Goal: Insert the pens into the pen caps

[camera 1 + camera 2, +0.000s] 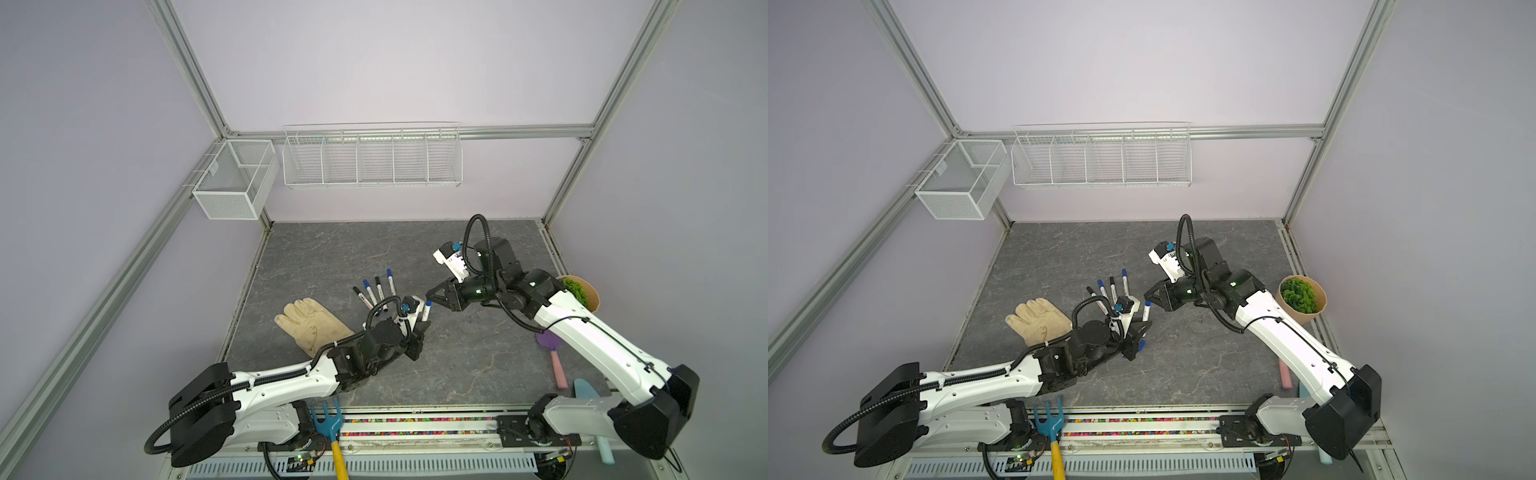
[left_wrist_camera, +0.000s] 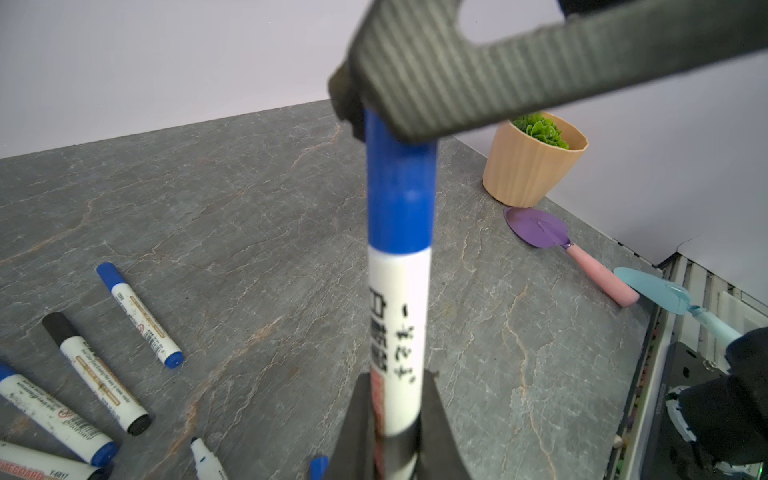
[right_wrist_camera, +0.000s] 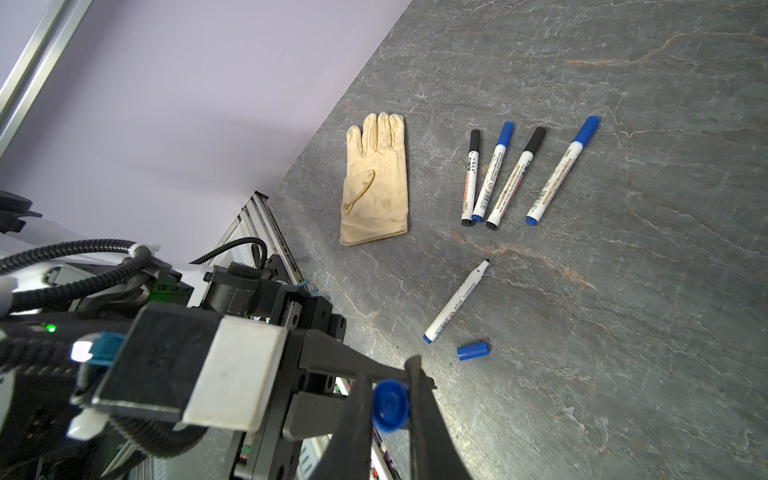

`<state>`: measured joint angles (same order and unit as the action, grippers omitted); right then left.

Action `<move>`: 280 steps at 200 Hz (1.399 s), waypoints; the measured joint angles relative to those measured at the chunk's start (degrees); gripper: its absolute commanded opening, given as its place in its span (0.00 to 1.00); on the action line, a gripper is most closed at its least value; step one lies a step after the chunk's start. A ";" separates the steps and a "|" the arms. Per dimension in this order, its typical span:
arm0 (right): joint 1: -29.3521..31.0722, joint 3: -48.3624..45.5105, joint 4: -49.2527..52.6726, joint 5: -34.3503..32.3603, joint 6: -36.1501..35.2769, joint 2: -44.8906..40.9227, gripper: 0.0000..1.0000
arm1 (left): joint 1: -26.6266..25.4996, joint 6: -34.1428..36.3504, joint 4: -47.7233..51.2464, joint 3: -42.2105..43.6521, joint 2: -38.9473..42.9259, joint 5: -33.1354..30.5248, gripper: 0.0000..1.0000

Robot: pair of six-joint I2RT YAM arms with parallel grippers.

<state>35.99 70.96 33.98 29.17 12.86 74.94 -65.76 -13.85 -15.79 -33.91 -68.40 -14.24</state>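
Note:
My left gripper (image 2: 397, 378) is shut on the lower barrel of a white pen (image 2: 399, 316), holding it up off the table (image 1: 457, 365). A blue pen cap (image 2: 401, 195) sits on that pen's far end. My right gripper (image 3: 390, 386) is shut on this cap (image 3: 390, 405), seen end-on between its fingers (image 2: 457, 83). In both top views the two grippers (image 1: 422, 328) (image 1: 430, 296) meet at the held pen (image 1: 1147, 311) mid-table. One uncapped pen (image 3: 456, 302) and a loose blue cap (image 3: 473, 350) lie on the table below. Several capped pens (image 3: 515, 178) lie fanned out farther back.
A cream glove (image 1: 311, 328) lies left of the pens. A potted plant (image 1: 1302, 299), a purple trowel (image 2: 540, 228) and a light-blue trowel (image 2: 656, 286) sit at the right edge. A blue garden fork (image 1: 328, 419) rests at the front. Wire baskets (image 1: 372, 156) hang on the back wall.

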 measured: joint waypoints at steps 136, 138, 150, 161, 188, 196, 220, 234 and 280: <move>1.27 0.96 -0.07 2.80 -3.69 9.44 0.10 | 6.60 -1.07 9.18 1.46 1.90 8.55 0.00; 1.14 0.96 -0.11 3.23 -3.72 9.35 0.10 | 6.75 -1.20 9.18 1.46 2.10 9.09 0.00; 0.42 0.96 -0.35 5.46 -3.65 8.79 0.10 | 7.65 -1.88 9.05 1.46 3.26 12.00 0.00; -0.11 0.96 -0.48 7.41 -3.65 8.17 0.10 | 8.35 -2.25 9.07 1.46 4.66 14.67 0.00; -0.39 0.85 -0.68 11.19 -3.69 6.49 0.10 | 9.35 -2.54 10.49 1.46 8.09 19.52 0.00; -0.37 0.72 -0.59 11.65 -3.74 6.23 0.09 | 9.53 -2.62 11.06 1.46 8.81 20.52 0.00; 0.94 1.25 1.18 8.98 -4.79 6.19 0.08 | 9.77 -2.86 12.48 1.46 9.25 21.70 0.00; 2.08 1.66 2.27 6.14 -5.29 6.27 0.08 | 9.77 -2.86 13.46 1.46 9.25 21.62 0.00; 4.44 2.16 2.03 -1.33 -5.88 8.26 0.07 | 9.57 -2.82 13.53 1.46 6.58 16.83 0.00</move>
<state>40.42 73.12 36.01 27.83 6.98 83.20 -56.18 -16.67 -2.26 -32.45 -61.82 2.59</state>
